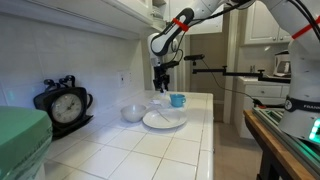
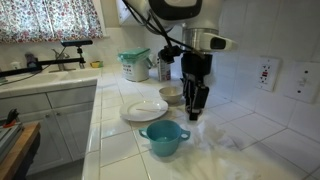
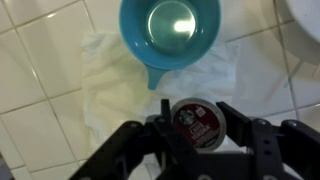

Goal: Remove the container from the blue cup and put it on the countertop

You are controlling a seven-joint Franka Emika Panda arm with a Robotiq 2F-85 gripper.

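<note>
Pincer (image 3: 197, 128) clenched on the container (image 3: 195, 122). Both fingers (image 3: 238, 122) press its sides, and the dark red lid faces the wrist camera. Container is out of the cup (image 3: 170, 35) and just beside it, over a white cloth (image 3: 110, 80) spread on the tabletop (image 3: 30, 120). I cannot tell whether its base touches the cloth.

Cup is empty, with its bare bottom showing; it sits partly on the cloth.

In both exterior views the pincer (image 1: 160, 88) (image 2: 196, 112) points straight down, close to the cup (image 1: 178, 100) (image 2: 163, 138) on the cup's wall side. Container is too small for me to make out there. Cup stands toward the free edge of the tabletop (image 1: 150, 150) (image 2: 110, 140).

Plate (image 1: 163, 120) (image 2: 145, 110) lies flat just beside the cup. Bowl (image 1: 133, 113) (image 2: 172, 95) is nearer the wall edge, close to the plate.

Clock (image 1: 65, 105) stands at the wall edge in an exterior view, well apart from the rest
</note>
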